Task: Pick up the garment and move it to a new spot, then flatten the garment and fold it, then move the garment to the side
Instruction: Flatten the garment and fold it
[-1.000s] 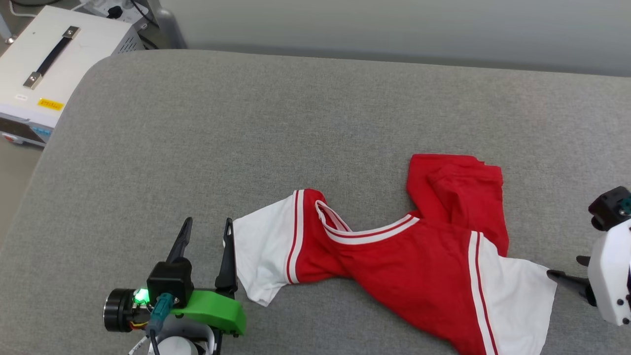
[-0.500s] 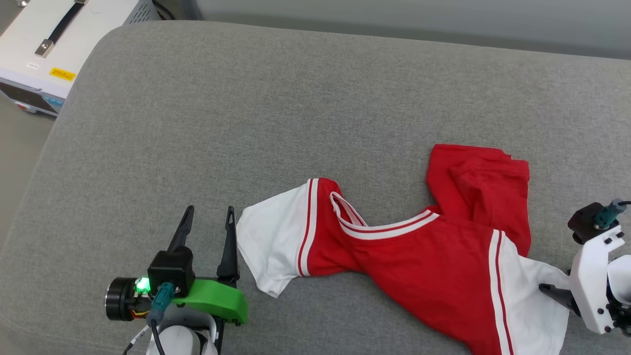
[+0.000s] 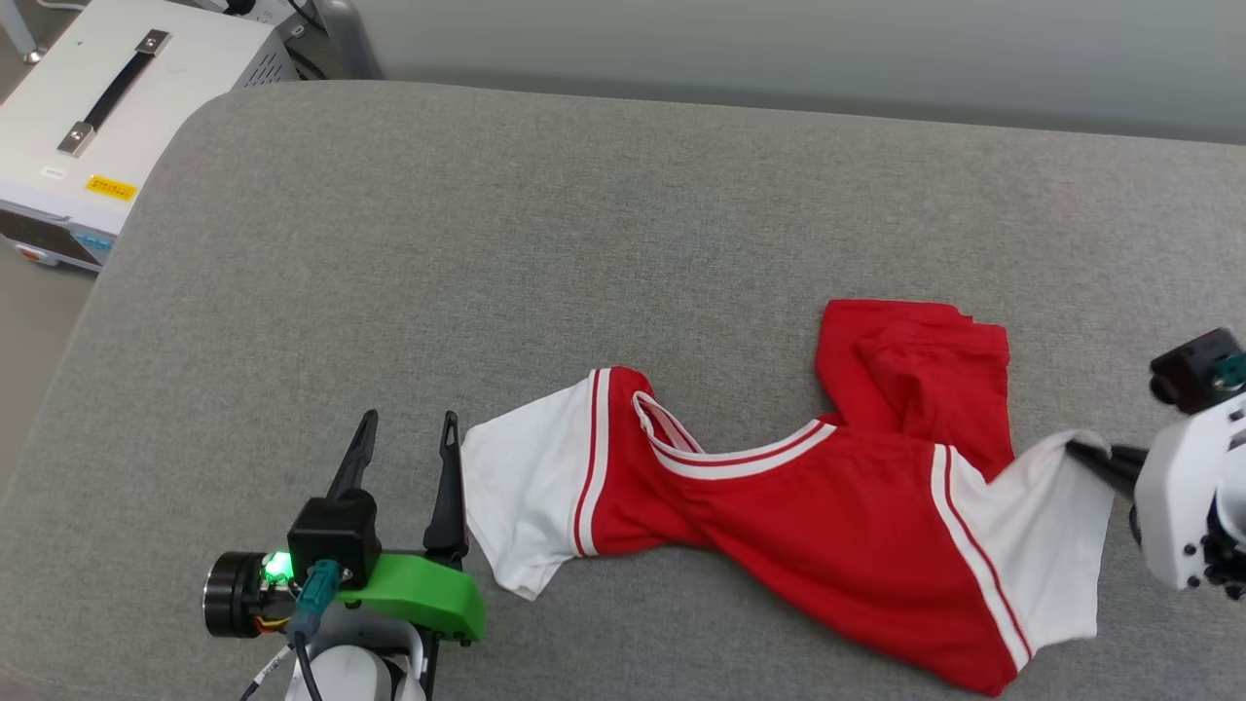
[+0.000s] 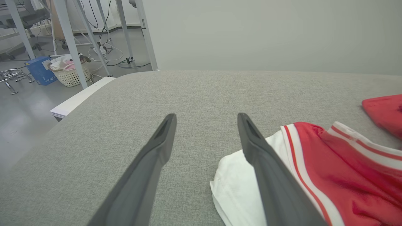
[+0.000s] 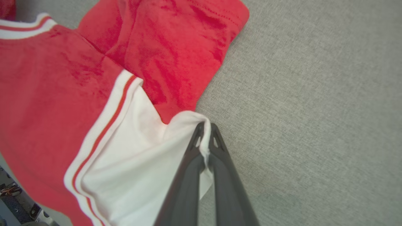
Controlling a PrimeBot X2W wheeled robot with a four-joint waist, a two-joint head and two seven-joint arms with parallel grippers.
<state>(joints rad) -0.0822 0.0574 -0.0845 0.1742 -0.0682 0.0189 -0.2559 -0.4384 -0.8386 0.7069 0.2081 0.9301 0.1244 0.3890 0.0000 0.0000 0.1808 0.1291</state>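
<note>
Your right claw (image 5: 205, 133) is clamped shut on the white sleeve (image 5: 147, 157) at its edge. Your left claw (image 3: 409, 421) gapes wide and empty beside the other sleeve (image 3: 521, 506). The garment (image 3: 808, 506) lies crumpled on the grey cushion (image 3: 487, 243). Lift slowly and straight, watching that thin pinch for slipping.

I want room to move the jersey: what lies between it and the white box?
Head view: bare grey cushion stretches between the garment and the white box.

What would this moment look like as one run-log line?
right tool: shut on garment sleeve | left tool: open, beside other sleeve | garment: rumpled
</note>
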